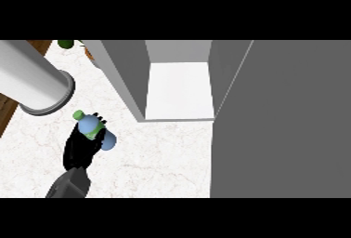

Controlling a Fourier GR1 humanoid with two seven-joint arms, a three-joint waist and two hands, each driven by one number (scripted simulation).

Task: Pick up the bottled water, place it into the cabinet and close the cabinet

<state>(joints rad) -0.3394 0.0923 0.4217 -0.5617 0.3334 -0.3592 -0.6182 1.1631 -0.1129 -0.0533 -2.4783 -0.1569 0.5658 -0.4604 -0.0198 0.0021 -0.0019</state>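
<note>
Head view shows you the left hand [81,148] coming in from the near edge of the surface [158,158], toward its left side, on the end of a grey forearm [68,186]. Its black fingers [100,117] are curled round the bottled water [96,131], clamped on the pale blue body. The hand covers much of the bottle from below. The bottle is tilted, with its green cap [78,114] pointing toward the far left corner and its base toward the near right. You cannot tell from this angle whether the bottle is clear of the surface or resting on it.

The cabinet [178,88] stands at the far edge, about midway along it, and it is open: you can see its white inner floor between a grey left wall and a grey right wall. The bottled water is outside it, to the left of the opening and nearer to you than the cabinet's front lip, apart from the left wall. A broad grey panel [281,121], which looks like the cabinet's swung-out door, runs from the cabinet's right wall to the near edge and hides the right side of the surface.

A large white cylinder [31,76] with a grey rim at its foot stands near the far left corner, just beyond the bottle's cap and not touching it. A small green object [66,44] shows at the far edge behind it, too small to identify. Your right hand does not show.
</note>
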